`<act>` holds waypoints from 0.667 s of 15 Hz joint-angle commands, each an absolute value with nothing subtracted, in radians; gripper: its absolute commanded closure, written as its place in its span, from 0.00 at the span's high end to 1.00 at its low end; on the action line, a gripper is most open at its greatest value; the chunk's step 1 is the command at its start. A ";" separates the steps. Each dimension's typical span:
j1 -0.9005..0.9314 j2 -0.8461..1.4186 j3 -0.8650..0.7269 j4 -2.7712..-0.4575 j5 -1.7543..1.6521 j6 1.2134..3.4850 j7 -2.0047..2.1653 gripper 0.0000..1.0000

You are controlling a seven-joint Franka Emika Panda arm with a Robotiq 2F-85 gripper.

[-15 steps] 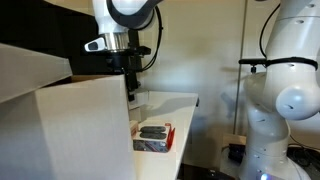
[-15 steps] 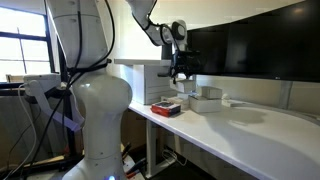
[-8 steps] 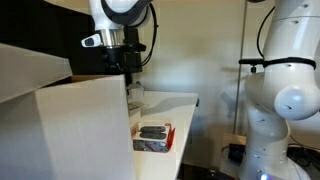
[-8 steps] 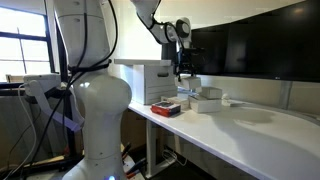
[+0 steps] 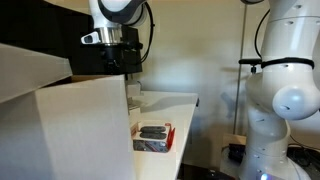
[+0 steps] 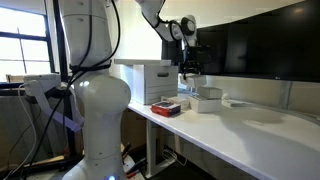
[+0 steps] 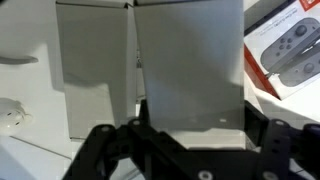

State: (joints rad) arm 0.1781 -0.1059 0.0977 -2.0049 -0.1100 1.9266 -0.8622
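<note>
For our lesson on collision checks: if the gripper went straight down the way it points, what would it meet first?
Most likely the white box, which fills the wrist view right beneath the gripper. How far below it lies is unclear.

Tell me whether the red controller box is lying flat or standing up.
Lying flat: the red controller box rests broad side down on the table, printed face up.
</note>
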 commanded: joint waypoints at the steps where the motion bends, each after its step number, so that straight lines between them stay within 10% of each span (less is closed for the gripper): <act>1: 0.159 -0.090 0.101 -1.971 -0.121 1.910 -0.850 0.61; 2: 0.163 -0.096 0.103 -1.991 -0.109 1.924 -0.862 0.86; 5: 0.162 -0.095 0.100 -1.987 -0.109 1.924 -0.862 0.86; 6: 0.162 -0.095 0.100 -1.987 -0.109 1.924 -0.862 0.61; 10: 0.161 -0.081 0.101 -1.981 -0.121 1.926 -0.862 0.61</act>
State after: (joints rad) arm 0.1715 -0.0882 0.0916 -1.9902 -0.1097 1.9265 -0.8622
